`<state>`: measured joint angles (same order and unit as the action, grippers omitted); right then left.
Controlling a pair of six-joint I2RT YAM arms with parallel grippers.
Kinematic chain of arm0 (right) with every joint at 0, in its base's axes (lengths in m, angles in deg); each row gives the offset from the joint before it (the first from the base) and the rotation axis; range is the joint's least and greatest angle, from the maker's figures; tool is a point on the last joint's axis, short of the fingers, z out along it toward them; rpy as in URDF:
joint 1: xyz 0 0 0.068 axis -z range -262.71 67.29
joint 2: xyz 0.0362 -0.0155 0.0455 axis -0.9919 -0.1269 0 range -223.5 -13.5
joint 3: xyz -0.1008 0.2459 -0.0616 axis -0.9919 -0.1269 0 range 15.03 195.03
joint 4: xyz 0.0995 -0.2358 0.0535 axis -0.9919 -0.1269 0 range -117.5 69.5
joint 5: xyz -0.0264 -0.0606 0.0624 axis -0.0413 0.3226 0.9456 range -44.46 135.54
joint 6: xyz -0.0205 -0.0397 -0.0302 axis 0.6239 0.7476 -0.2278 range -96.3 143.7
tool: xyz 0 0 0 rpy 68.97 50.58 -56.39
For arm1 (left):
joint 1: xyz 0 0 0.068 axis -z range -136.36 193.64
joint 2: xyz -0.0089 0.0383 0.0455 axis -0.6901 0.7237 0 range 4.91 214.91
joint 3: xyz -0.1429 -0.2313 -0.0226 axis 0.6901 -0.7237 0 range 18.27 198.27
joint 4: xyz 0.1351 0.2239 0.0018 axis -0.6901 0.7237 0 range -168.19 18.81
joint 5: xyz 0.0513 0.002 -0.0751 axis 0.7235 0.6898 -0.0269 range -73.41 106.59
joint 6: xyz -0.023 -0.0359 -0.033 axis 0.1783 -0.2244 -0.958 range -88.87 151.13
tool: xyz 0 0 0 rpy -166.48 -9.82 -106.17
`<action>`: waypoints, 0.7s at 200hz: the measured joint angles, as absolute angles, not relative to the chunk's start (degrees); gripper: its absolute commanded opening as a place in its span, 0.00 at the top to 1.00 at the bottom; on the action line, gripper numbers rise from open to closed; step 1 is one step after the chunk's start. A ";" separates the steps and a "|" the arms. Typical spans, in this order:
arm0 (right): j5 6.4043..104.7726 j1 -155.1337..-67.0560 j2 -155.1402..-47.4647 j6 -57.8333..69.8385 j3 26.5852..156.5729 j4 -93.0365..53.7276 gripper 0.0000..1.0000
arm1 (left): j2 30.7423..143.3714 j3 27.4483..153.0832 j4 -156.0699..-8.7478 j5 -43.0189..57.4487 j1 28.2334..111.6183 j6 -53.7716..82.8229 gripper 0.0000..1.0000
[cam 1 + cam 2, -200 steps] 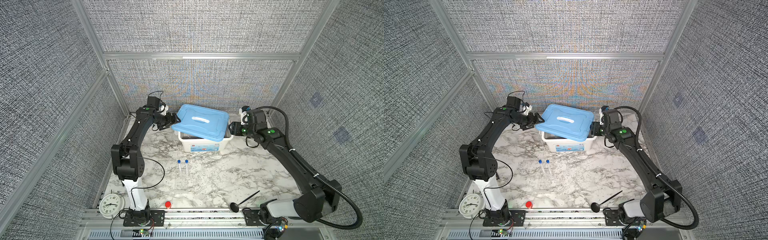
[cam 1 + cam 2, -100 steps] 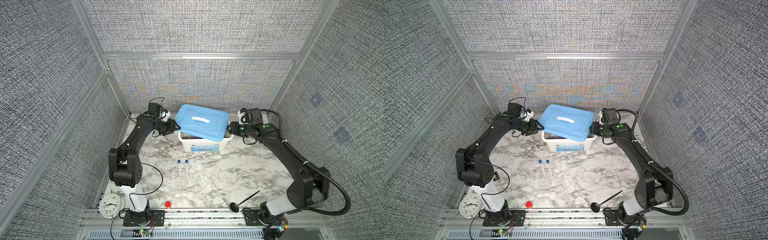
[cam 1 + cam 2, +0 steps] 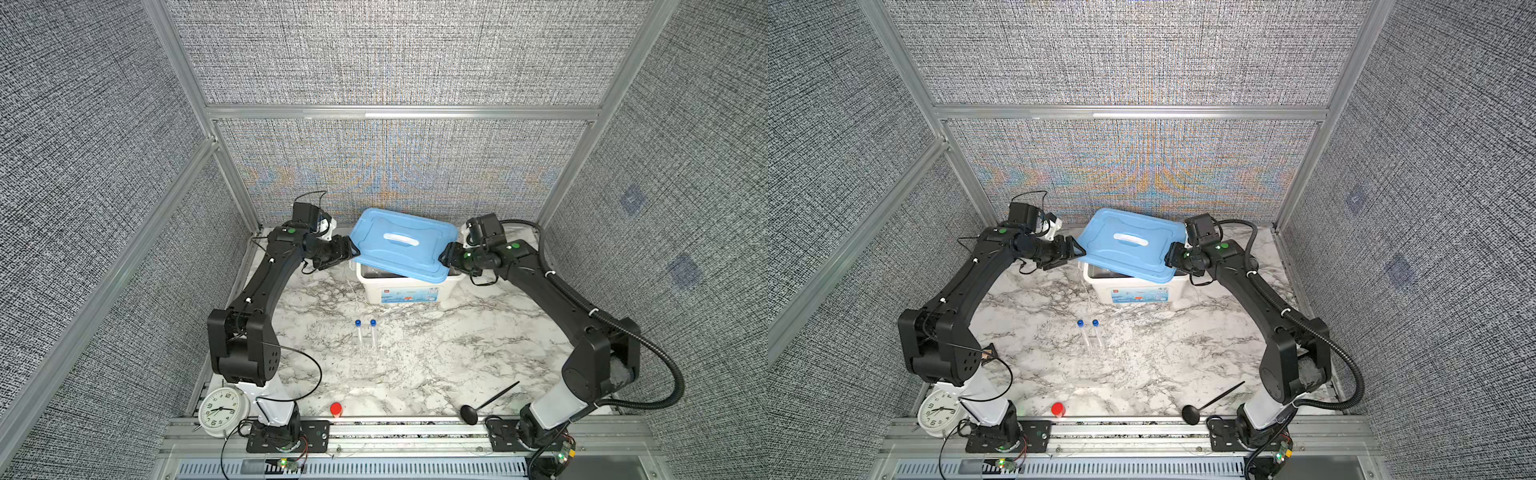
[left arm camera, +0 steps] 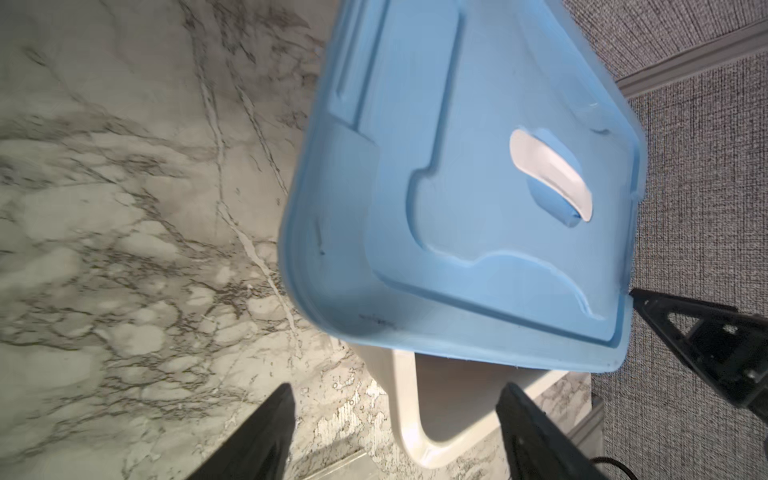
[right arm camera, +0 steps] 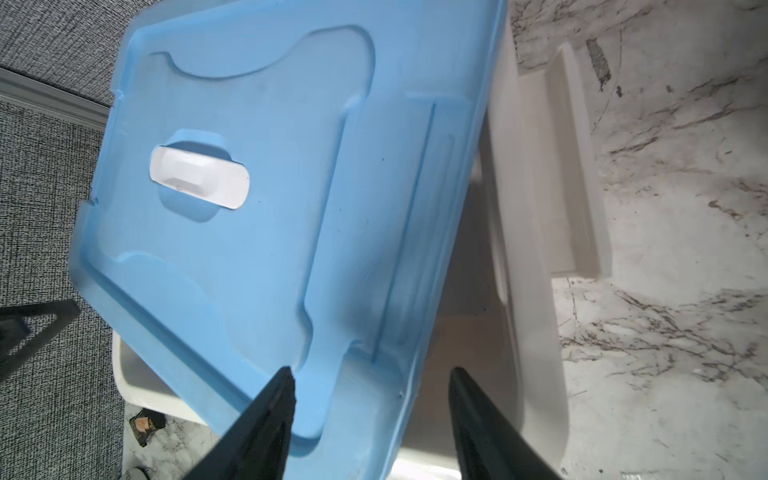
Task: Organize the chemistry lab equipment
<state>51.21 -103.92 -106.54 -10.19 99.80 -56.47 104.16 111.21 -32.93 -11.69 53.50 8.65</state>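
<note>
Table [image 3: 415,374] of marbled white carries everything. Left arm [image 3: 266,291] and right arm [image 3: 552,291] both reach to the back, one at each end of the box. White box [image 3: 409,291] stands at the back middle. Its blue lid [image 3: 399,253] sits askew on top, so a front strip of the box shows uncovered.

Left hand [image 3: 351,251] is at the lid's left corner. Its fingers [image 4: 274,428] are spread wide, with the lid's edge just past their tips. Right hand [image 3: 446,255] is at the lid's right end, fingers [image 5: 270,415] also apart, and a lid corner lies in the gap unpinched.

Clock [image 3: 219,411] lies at the front left and black ladle [image 3: 469,414] at the front right. Two blue-capped tubes [image 3: 374,333] lie side by side on the table in front of the box, caps toward it, well apart from both hands. Red cap [image 3: 336,409] sits at the front edge.
</note>
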 measured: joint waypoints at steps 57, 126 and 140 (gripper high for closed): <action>49.00 -105.37 -108.13 -12.18 100.24 -57.76 0.38 | 109.66 116.13 -36.19 -9.11 52.61 10.14 0.19; 52.34 -104.69 -106.32 -16.94 94.73 -51.03 0.36 | 114.21 118.60 -40.37 -13.35 54.01 12.48 0.47; 52.65 -104.32 -106.16 -17.97 93.98 -49.65 0.38 | 115.08 119.56 -39.95 -13.13 54.79 14.07 0.49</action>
<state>52.65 -104.32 -106.16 -17.97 93.98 -49.65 115.08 119.56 -39.95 -13.13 54.79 14.07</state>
